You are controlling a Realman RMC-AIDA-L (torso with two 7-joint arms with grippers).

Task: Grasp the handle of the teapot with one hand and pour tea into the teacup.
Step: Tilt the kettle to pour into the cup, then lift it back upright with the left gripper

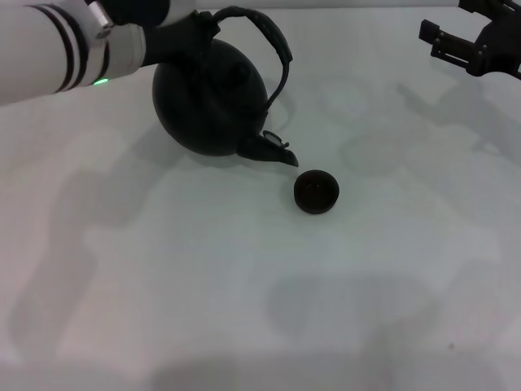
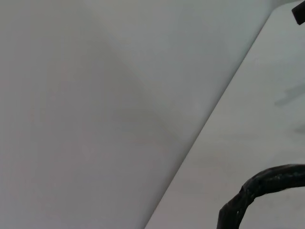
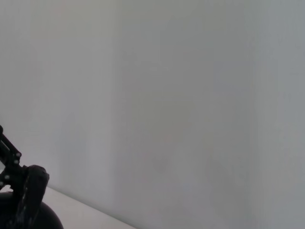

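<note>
From the left, we hold the tilted teapot [image 1: 210, 98] by its handle [image 1: 273, 41] in our left gripper [image 1: 191, 28], jaws hidden so their state is unclear, the spout [image 1: 273, 149] sits at ten o'clock of the teacup [image 1: 316, 191], short of its rim, so tea may spill on the table [image 1: 244, 309], while our right gripper [image 1: 476, 41] idles at two o'clock, fingers spread.

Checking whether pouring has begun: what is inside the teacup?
The teacup shows only a dark inside; whether it holds tea cannot be told. The teapot is tilted, its spout beside the cup, no stream visible.
</note>
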